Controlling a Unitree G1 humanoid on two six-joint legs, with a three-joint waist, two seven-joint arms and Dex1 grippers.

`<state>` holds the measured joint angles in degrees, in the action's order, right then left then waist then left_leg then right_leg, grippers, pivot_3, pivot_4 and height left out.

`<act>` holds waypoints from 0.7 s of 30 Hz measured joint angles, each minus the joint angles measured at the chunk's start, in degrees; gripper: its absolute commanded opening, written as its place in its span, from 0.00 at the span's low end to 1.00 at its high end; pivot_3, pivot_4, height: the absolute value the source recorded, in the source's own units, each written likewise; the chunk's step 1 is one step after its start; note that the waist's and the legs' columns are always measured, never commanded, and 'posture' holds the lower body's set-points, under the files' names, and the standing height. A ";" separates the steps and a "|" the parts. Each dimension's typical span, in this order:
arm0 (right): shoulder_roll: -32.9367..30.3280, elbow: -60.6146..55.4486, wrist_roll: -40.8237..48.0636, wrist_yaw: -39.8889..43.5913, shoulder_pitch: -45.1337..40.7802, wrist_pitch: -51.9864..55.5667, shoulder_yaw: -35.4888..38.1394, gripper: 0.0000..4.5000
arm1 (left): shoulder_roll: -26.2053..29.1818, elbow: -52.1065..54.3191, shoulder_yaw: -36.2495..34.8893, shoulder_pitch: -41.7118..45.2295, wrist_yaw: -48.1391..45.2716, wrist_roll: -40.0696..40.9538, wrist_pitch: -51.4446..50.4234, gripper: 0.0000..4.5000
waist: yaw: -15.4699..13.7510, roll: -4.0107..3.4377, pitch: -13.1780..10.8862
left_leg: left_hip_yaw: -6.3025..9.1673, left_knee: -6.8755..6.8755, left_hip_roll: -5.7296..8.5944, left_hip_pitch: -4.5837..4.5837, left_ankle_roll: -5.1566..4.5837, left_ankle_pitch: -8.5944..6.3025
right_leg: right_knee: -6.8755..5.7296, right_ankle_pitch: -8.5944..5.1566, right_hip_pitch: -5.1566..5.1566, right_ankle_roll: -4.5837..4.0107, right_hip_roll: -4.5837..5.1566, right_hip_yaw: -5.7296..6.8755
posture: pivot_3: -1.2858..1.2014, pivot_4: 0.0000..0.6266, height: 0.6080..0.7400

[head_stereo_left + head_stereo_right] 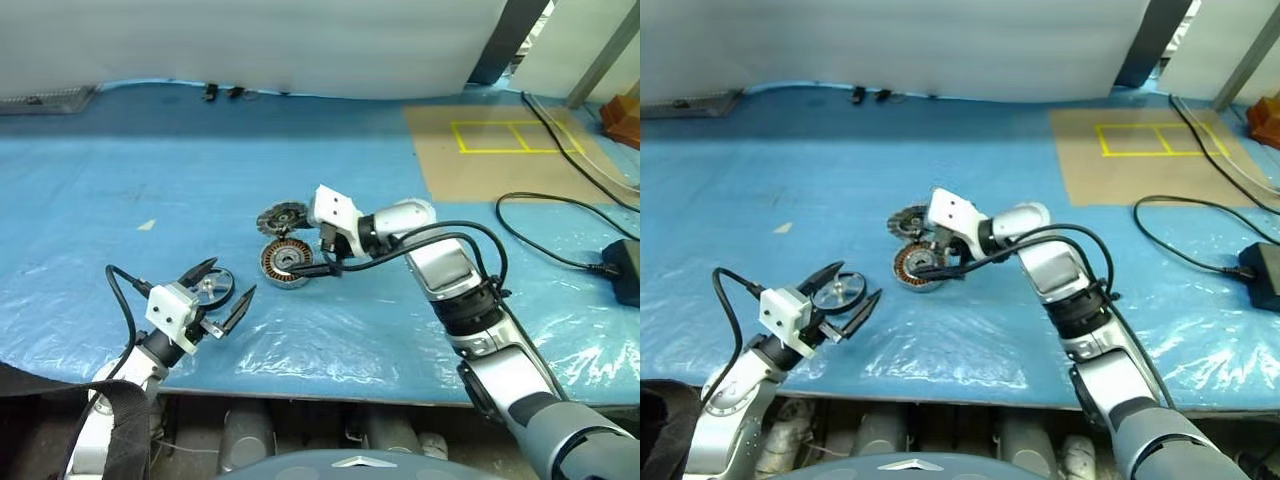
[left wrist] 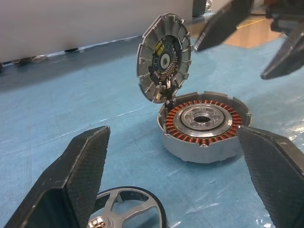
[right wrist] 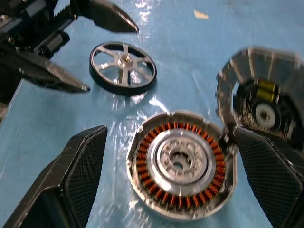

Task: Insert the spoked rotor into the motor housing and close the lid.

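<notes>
Here is the blue plastic sheet (image 1: pixel 120 200) spread over the table, and at its middle sits the motor housing (image 1: pixel 285 262), a squat silver puck with its ring of copper windings showing around a silver hub. Its lid (image 2: pixel 164 58) is up, standing tilted on a hinge at the housing's far edge, the circuit side facing out in the left wrist view. The right gripper (image 1: pixel 322 262) hangs just over the housing, angled down and toward the robot's left, both black fingers spread wide and holding nothing; in the right wrist view the housing lies between the two finger pads (image 3: pixel 80 166). Off to the robot's left, apart from the housing, the spoked rotor (image 1: pixel 213 288) lies flat on the sheet, a silver wheel with a dark rim and a small central hub. The left gripper (image 1: pixel 222 290) is low and level beside it, jaws fully apart, one finger on either side of the rotor, gripping nothing as far as I can see. Farther right, a brown board (image 1: pixel 490 150) with yellow tape lines and black cables (image 1: pixel 545 225) lie on the table.
</notes>
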<state>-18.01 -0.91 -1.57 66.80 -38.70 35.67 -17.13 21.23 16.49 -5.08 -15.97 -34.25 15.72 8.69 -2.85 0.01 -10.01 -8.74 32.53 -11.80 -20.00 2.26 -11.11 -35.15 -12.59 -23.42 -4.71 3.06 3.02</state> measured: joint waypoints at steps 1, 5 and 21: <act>-0.65 0.90 0.76 -0.70 0.79 0.45 0.90 1.00 | 0.05 -0.01 0.01 0.40 -0.02 0.04 -0.10 1.00 | 0.04 0.00 0.00 | -0.01 0.00 0.00 0.00 0.00 0.00 | 0.00 0.00 0.00 0.00 0.00 0.00 | 0.52 0.24 1.00; -1.50 7.06 3.82 -2.91 1.66 4.99 3.56 1.00 | 0.09 0.06 0.10 1.86 -0.01 0.38 -0.65 1.00 | 0.56 0.00 0.00 | 0.00 -0.03 -0.03 0.02 0.00 0.00 | -0.04 0.00 0.00 0.01 -0.04 0.00 | 0.52 0.24 1.00; 10.43 49.04 0.43 -39.12 -13.83 -13.97 11.96 1.00 | -1.30 1.59 0.43 0.40 2.26 0.21 -1.66 1.00 | 0.51 -0.04 0.00 | -0.32 -0.07 0.00 -0.06 0.19 0.12 | -0.05 0.03 -0.18 -0.06 0.00 0.01 | 0.52 0.24 1.00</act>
<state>-7.58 48.13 -1.14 27.68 -52.53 21.70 -5.18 19.93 18.08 -4.65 -15.56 -31.99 15.93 7.03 -2.34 -0.04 -10.01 -9.06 32.45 -11.80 -20.06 2.45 -11.00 -35.20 -12.56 -23.60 -4.78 3.06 3.02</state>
